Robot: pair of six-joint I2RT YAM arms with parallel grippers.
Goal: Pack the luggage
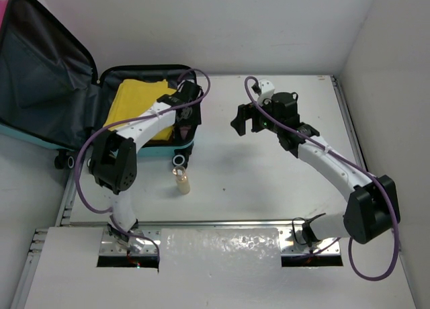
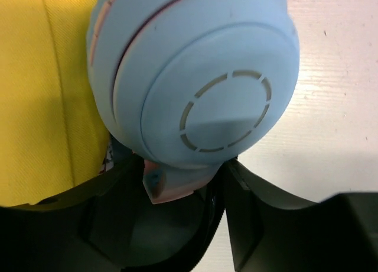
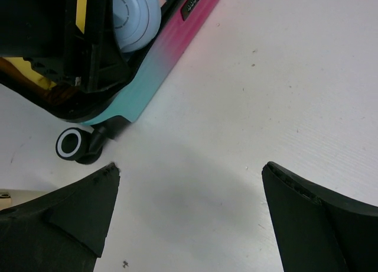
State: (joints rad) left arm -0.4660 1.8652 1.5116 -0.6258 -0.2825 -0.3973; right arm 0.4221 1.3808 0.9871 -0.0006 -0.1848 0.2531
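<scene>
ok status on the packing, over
Left end effector around a light blue round item at the open luggage's edge, by yellow cloth; grip unclear. Right end effector open, empty. Small bottle standing outside it.

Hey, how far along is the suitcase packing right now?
Done: a yellow cloth lies in the open luggage. In hand: a light blue round item sits in the left claw over the case, grip unclear. Left: the small bottle stands on the table, and the right claw is open and empty.

white table (image 1: 269,181), plain white walls (image 1: 235,27) behind and right, even light
</scene>
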